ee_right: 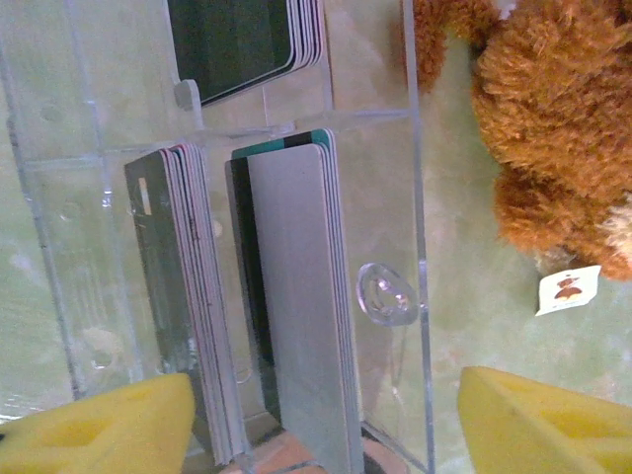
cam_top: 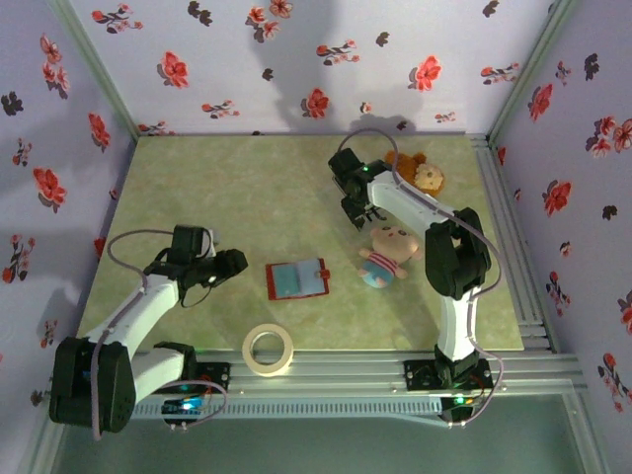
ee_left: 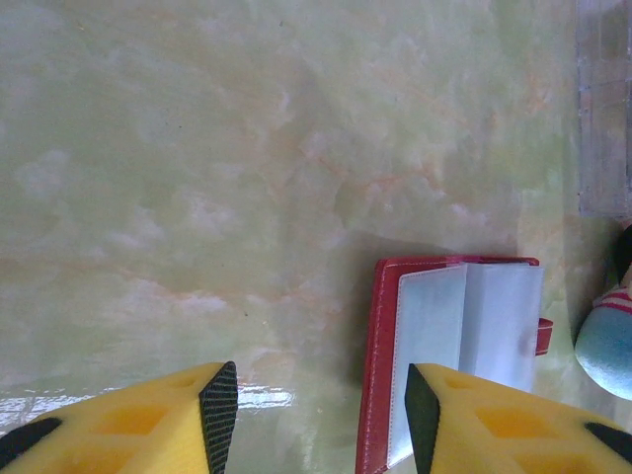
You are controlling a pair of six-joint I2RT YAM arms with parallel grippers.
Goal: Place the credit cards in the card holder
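Note:
The card holder (cam_top: 296,279) is a red wallet lying open on the table, its pale pocketed inside (ee_left: 464,336) facing up. My left gripper (cam_top: 235,263) hovers at its left edge, open (ee_left: 321,415), with the right pad (ee_left: 422,410) over the wallet's red border and bare table between the fingers. The credit cards stand on edge in a clear slotted stand (ee_right: 420,197): a grey stack (ee_right: 296,316), a darker stack (ee_right: 178,286) and a black-faced stack (ee_right: 242,39). My right gripper (ee_right: 326,434) is open above them, one yellow finger to each side and touching no card.
A brown teddy bear (ee_right: 553,109) sits right beside the stand, at the back right (cam_top: 423,174). A pink and blue plush doll (cam_top: 387,255) lies right of the wallet. A tape roll (cam_top: 269,350) rests near the front edge. Flowered walls enclose the table.

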